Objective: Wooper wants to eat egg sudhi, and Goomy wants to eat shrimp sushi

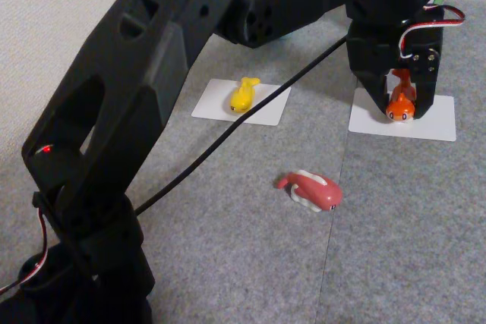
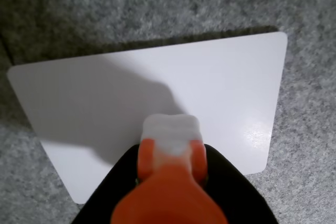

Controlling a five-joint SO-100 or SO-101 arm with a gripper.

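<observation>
The shrimp sushi (image 1: 400, 105), a small orange fish-shaped toy with a white underside and black dot eyes, hangs nose-down between the fingers of the black two-finger gripper (image 1: 399, 111), which is clamped on its flanks. Its head sits at or just above a white rectangular card (image 1: 437, 124) on the grey carpet; whether it touches I cannot tell. In the wrist view the same orange toy (image 2: 170, 182) fills the lower middle, its pale end over the white card (image 2: 105, 103).

It looks like hard, glossy plastic: light, stiff, probably a bit slippery, and not fragile. The flat sides of the body seem the sensible place to pinch, as the rounded head would likely squirt out.

Further out in the fixed view, the egg sudhi (image 1: 243, 93), a bright-yellow fish-shaped toy, lies on a second white card (image 1: 269, 108) well to the left. Between and nearer the camera, a pink-red fish toy with a white underside (image 1: 311, 189) rests on bare carpet. A black cable (image 1: 228, 138) slants across the scene.

I see no brand, label or readable writing anywhere.
</observation>
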